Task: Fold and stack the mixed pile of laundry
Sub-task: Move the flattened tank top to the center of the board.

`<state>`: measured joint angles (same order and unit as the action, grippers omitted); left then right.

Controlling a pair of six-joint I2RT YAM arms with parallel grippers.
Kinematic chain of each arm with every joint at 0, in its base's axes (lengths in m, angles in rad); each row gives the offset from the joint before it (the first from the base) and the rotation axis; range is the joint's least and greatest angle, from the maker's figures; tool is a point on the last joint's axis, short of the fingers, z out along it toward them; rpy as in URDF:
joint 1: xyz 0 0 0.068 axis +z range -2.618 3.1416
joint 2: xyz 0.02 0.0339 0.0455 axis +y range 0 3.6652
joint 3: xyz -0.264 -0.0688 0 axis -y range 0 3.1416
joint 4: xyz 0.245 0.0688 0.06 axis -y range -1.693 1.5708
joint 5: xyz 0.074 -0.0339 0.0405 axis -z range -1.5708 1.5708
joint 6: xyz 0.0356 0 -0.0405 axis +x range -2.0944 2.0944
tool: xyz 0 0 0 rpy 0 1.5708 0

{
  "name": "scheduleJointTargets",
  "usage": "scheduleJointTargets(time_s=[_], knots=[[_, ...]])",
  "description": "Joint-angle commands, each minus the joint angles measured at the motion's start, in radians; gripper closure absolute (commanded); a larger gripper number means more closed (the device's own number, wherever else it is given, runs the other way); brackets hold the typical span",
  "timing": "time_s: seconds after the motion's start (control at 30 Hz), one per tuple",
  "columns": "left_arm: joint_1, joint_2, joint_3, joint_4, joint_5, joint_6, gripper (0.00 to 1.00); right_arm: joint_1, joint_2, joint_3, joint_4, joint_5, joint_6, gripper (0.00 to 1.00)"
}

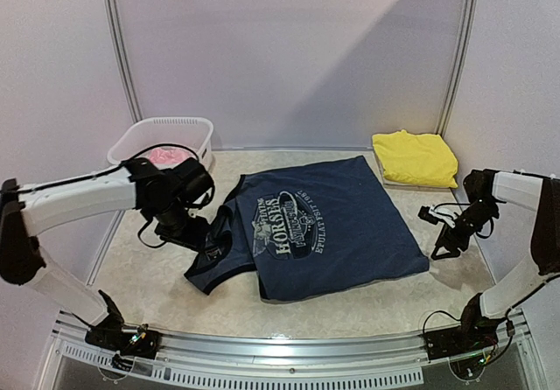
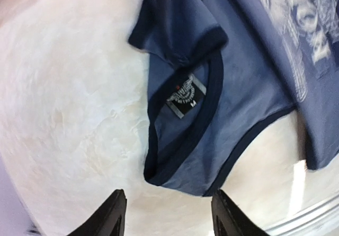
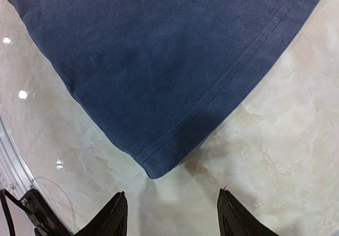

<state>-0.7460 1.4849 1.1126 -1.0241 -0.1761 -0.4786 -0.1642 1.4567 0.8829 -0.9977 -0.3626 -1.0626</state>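
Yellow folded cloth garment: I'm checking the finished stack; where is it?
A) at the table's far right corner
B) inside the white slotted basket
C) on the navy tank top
A: the yellow folded cloth garment lies at the far right, beside the navy horse-print tank top, not on it.

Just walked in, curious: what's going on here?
Two robot arms are folding laundry. The navy tank top lies on the table, held by neither. Both grippers are open: the left gripper near its collar, the right gripper near a hem corner. A yellow garment sits folded at back right; a pink garment is in the basket.
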Motion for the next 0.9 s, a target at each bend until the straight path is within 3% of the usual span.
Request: scheduleJointTargets(time_s=[0.0, 0.2, 0.27, 0.33, 0.43, 0.47, 0.67, 0.87], knots=[[0.016, -0.171, -0.206, 0.215, -0.032, -0.389, 0.43, 0.015, 0.096, 0.021, -0.014, -0.107, 0.047, 0.41], [0.019, -0.229, -0.367, 0.322, 0.046, -0.532, 0.48, 0.034, 0.164, 0.022, 0.015, -0.076, 0.054, 0.43], [0.019, -0.237, -0.407, 0.357, 0.067, -0.56, 0.51, 0.034, 0.182, 0.019, 0.028, -0.062, 0.06, 0.47], [0.019, -0.233, -0.44, 0.386, 0.084, -0.581, 0.52, 0.034, 0.203, 0.02, 0.031, -0.056, 0.06, 0.62], [0.019, -0.209, -0.469, 0.427, 0.135, -0.602, 0.52, 0.035, 0.231, 0.021, 0.033, -0.026, 0.065, 0.94], [0.019, -0.202, -0.474, 0.434, 0.15, -0.606, 0.53, 0.034, 0.24, 0.018, 0.034, -0.01, 0.066, 0.99], [0.02, -0.192, -0.539, 0.511, 0.234, -0.646, 0.54, 0.016, 0.188, -0.045, 0.04, 0.075, 0.032, 1.0], [0.018, -0.087, -0.575, 0.638, 0.322, -0.676, 0.67, 0.009, 0.175, -0.067, 0.044, 0.08, 0.027, 1.0]])
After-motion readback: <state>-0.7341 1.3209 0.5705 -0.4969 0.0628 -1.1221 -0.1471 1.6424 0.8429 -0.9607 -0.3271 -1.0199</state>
